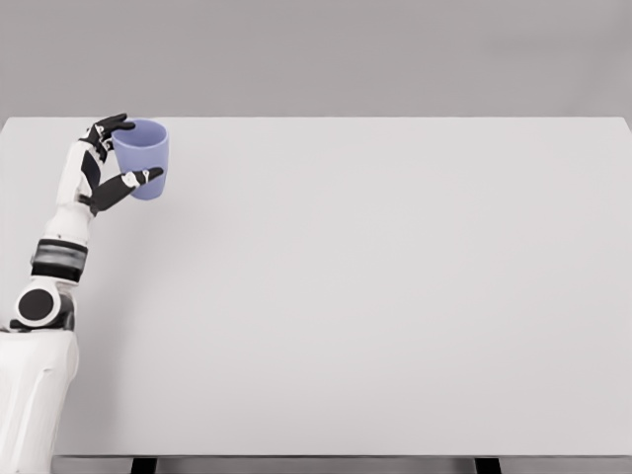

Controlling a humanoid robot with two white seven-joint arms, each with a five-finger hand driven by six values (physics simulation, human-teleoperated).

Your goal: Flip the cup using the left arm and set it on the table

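So the blue cup [144,158] is sitting in the left hand [107,163] right now, mouth up from what I can tell, since the rim reads as an open oval at the top. The fingers [111,125] hook over the rim on the hand's near side and the thumb [138,180] presses across the lower wall, so the hand is clamped on the cup rather than just resting against it. Cup sits just past the palm, to the hand's far right, over the back left corner of the white table [375,296]. I can't tell whether its base is touching the tabletop or hanging slightly above it, there's barely any shadow to go by. Looks to me like the flip part is done or nearly there and what's left is setting it down and letting go. Risk as I see it: that grip is basically a pinch on rim and side, so if the cup comes down tilted it could catch an edge and tip when the fingers release. It's also near the table's far edge, so a wobble toward the back could roll it off. Right arm isn't showing anywhere.
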